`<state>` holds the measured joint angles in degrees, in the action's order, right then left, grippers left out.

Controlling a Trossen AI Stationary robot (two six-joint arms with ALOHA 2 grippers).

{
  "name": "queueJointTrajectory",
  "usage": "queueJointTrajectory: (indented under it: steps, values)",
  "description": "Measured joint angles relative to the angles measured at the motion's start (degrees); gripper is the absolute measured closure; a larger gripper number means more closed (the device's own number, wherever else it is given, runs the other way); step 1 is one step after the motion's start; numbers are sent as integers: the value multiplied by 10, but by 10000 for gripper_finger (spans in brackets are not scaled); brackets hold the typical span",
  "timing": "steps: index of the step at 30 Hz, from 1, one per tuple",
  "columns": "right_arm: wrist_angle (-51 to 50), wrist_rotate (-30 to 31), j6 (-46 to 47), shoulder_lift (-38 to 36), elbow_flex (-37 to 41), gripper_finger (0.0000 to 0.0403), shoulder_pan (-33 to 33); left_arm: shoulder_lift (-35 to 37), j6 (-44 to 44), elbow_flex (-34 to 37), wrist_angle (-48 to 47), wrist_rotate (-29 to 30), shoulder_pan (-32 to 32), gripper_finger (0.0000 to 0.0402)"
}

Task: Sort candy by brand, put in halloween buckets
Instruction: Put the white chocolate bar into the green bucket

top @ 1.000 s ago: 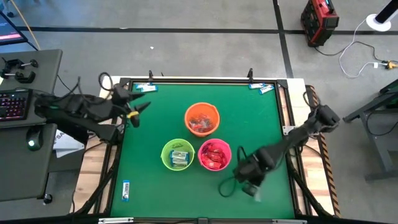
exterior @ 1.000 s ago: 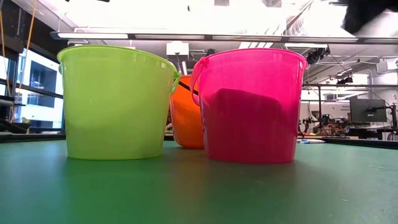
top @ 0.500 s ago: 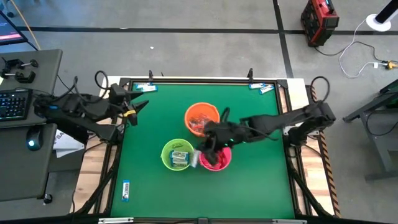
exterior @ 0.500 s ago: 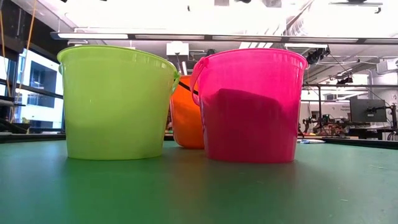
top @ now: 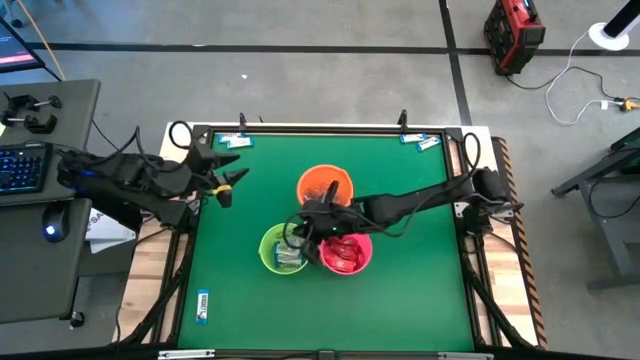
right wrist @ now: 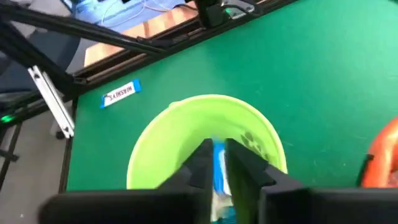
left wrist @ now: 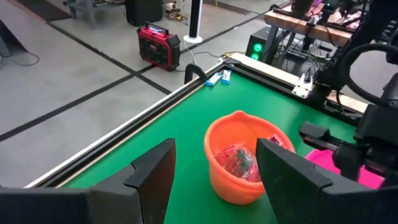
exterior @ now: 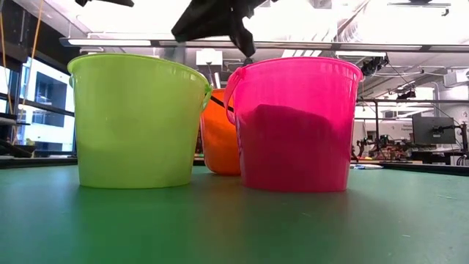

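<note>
Three halloween buckets stand together mid-table: orange [top: 325, 188], lime green [top: 285, 250] and hot pink [top: 346, 251], each with candy inside. My right gripper [top: 300, 226] reaches in from the table's right and hangs over the green bucket [right wrist: 205, 140], shut on a blue-and-white candy [right wrist: 219, 163]. In the low view it shows as a dark shape [exterior: 220, 20] above the green [exterior: 135, 121] and pink [exterior: 293, 125] buckets. My left gripper [top: 228, 180] waits open at the table's far left, touching nothing, facing the orange bucket [left wrist: 245, 165]. My right gripper pinches the blue-and-white candy between its two fingers; a narrow strip of wrapper [right wrist: 219, 155] shows in the gap. The fingers slant down, coming from the table's right. The candy is lifted clear, above the green bucket's opening.
One blue-and-white candy [top: 202, 305] lies on the green mat near the near left corner, also in the right wrist view [right wrist: 118, 94]. More wrapped pieces lie at the far edge [top: 232, 142] [top: 428, 142]. Open mat lies to the buckets' right and near side.
My right gripper has swept from the near right part of the table toward the left, passing over the pink bucket to above the green one, rising somewhat and turning its wrist as it went. The buckets have stayed put.
</note>
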<state>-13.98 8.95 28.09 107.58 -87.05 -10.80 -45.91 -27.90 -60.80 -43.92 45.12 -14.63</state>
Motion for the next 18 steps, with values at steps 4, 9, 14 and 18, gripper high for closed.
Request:
queueJointTrajectory:
  steps: [4, 9, 14, 18]
  values:
    - [-2, -12, -7, 4, 0, 281, 3, -2, 0, 0, 0, 0, 0, 188]
    - [-4, 0, -51, -13, 0, 173, 5, -3, 0, 0, 4, -45, 0, 188]
    - [-82, 8, -56, -76, 0, 137, 15, -58, 47, -1, -20, -194, -12, 188]
    - [-211, 60, -51, -124, 0, 136, 15, -152, -45, 0, -94, -328, -45, 188]
